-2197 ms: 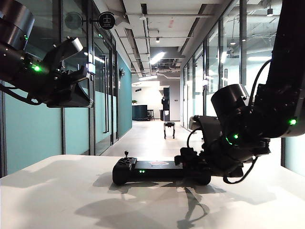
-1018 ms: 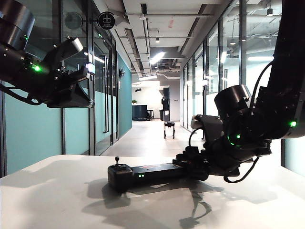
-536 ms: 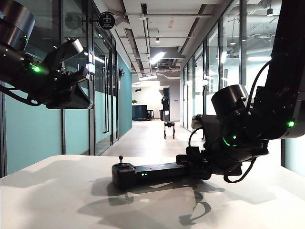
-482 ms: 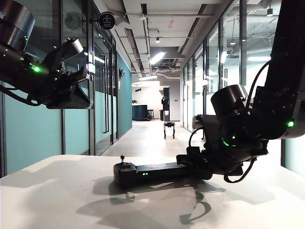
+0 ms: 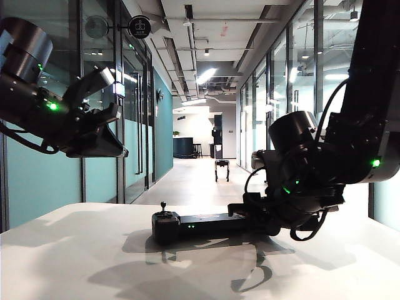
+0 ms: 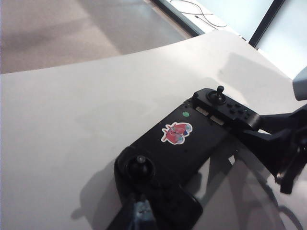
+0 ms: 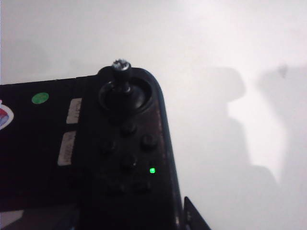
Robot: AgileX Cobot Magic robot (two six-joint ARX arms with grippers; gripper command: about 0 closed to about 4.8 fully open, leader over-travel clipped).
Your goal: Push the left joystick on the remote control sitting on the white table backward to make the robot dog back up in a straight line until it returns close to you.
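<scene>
Your right gripper (image 5: 247, 215) clamps the remote control (image 5: 200, 224) mid-frame on the surface (image 5: 75, 262); left gripper (image 5: 115, 147) hangs upper left, jaws shut; robot dog (image 5: 222, 169) down the corridor

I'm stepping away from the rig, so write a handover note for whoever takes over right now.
Left gripper: raised above the left side of the white table, touching nothing; it is shut.
Right gripper: low at the table, apparently clamped on the right handle of the remote control.
The remote control lies flat on the table. The left joystick is upright and untouched. The robot dog stands far down the corridor.
Done: remote steadied.
Left: lower the left gripper and push the left joystick backward until the dog is close.
</scene>
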